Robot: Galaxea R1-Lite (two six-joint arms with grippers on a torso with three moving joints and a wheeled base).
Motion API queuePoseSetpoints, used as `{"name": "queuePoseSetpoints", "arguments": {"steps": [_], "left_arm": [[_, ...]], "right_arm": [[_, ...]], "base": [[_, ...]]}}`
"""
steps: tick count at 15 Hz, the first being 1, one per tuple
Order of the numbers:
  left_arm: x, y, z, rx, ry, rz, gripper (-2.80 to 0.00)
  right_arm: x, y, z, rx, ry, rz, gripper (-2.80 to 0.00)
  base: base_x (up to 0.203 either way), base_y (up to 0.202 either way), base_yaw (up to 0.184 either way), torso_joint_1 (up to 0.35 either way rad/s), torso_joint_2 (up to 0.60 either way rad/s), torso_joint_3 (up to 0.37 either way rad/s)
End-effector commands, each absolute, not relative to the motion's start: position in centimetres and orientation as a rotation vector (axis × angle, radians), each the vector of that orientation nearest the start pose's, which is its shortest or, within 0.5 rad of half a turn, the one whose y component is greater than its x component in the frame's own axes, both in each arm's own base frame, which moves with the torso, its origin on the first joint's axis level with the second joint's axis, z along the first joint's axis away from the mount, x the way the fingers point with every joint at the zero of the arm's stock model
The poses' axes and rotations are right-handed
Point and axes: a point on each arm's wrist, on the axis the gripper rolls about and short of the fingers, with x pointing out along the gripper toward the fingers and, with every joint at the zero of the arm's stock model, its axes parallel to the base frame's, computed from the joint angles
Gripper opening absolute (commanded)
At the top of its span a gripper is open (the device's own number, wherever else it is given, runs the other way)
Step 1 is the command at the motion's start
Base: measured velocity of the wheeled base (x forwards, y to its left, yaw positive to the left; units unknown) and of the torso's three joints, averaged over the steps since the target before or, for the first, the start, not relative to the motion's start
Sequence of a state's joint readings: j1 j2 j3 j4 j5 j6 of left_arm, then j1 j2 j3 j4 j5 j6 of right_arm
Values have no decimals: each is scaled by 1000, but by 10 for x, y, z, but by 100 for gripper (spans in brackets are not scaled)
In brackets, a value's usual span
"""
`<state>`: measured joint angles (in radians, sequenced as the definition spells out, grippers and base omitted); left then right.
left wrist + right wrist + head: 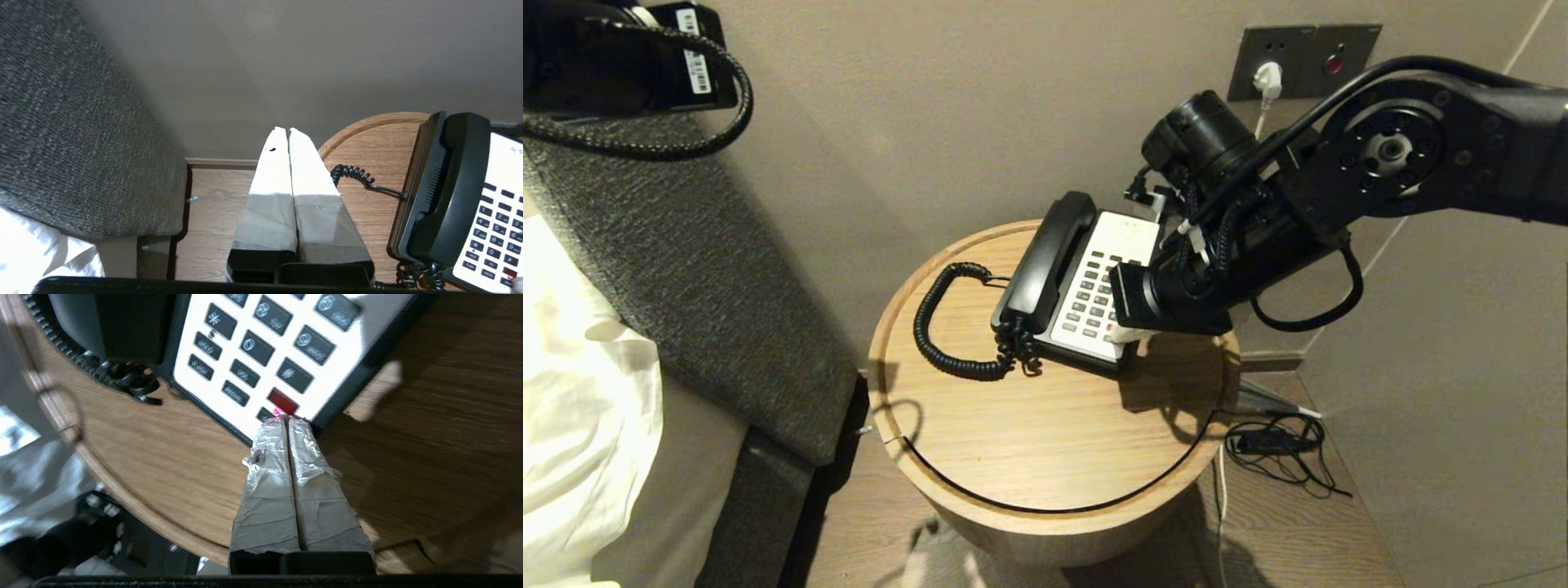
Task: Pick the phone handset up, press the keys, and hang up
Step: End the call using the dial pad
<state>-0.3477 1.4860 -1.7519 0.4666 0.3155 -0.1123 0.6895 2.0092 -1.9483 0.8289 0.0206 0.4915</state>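
Key-press step, though handset [1049,257] on cradle, beyond right gripper [286,418]. Fingers together, tips at red key [282,401] on keypad [1094,290]. Next: press straight down. Left gripper [285,131] closed, parked.

Showing the right gripper [288,419] with jaws pressed together, taped tips resting at the near edge of the phone keypad [265,355], just beside the red key [282,401]. Sitting beside the keypad, the black handset [110,324], its coiled cord [122,375] bunching on the wooden table [408,437].
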Motion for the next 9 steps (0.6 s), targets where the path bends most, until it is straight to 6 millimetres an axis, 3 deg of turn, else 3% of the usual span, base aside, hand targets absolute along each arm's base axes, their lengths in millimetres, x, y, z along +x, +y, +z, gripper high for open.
{"name": "queuePoseSetpoints", "arguments": {"steps": [1, 4, 9], "left_arm": [[211, -68, 395, -45, 199, -18, -280], [210, -68, 395, -45, 200, -15, -280], [211, -68, 394, -44, 201, -16, -280]], "right_arm": [[279, 236, 264, 149, 975, 447, -280], [275, 239, 270, 140, 943, 481, -280], [278, 244, 262, 127, 961, 476, -280]], "base": [[0, 0, 0, 0, 0, 0], [0, 0, 0, 0, 0, 0], [0, 0, 0, 0, 0, 0]]}}
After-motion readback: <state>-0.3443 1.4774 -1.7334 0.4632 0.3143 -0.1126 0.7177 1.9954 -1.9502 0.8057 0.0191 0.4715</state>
